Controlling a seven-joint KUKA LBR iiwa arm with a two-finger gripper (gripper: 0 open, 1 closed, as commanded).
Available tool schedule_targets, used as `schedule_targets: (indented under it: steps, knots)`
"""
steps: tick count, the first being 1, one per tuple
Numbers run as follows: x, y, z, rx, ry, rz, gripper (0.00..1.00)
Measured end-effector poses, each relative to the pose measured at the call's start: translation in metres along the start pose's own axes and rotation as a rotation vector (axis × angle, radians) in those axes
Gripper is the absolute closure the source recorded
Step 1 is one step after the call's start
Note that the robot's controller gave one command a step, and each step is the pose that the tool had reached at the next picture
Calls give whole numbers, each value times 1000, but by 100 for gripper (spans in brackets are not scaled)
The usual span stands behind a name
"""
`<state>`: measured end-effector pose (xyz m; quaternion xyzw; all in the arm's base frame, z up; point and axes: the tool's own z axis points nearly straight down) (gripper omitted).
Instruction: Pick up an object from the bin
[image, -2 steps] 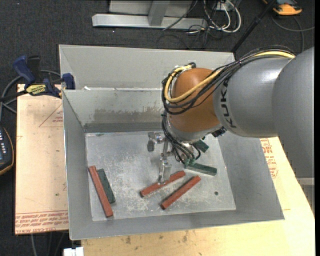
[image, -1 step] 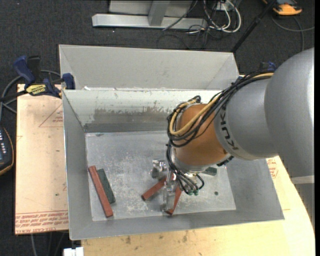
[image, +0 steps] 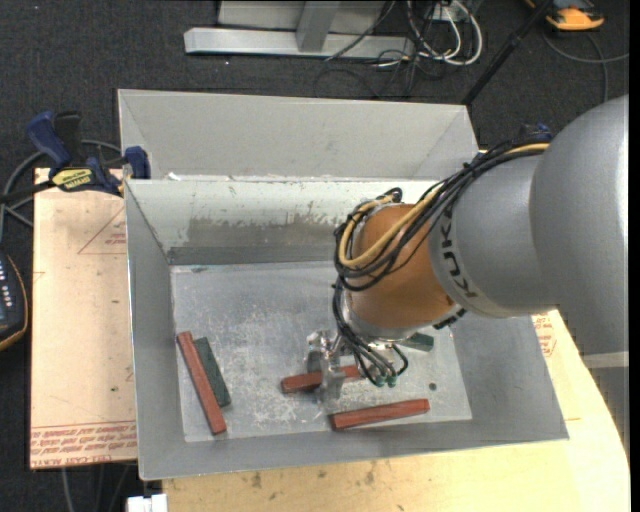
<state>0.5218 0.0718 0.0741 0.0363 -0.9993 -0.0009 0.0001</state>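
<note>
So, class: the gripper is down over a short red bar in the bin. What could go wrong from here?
1. The short red bar lies flat on the bin floor, so the gripper may scrape metal or get only a shallow hold and drop it.
2. A longer red bar lies close by and could be nudged.
3. Cables hang by the wrist and might snag.

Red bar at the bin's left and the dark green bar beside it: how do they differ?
The red bar is longer than the dark green bar and overshoots it at the near end. The red bar lies left, the green bar right. Both lie flat, side by side, on one slant, away from the claw.
</note>
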Motion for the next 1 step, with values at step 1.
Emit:
schedule_targets:
  steps: [1]
  knots:
    - [3,1,-139,0,-9,102,100]
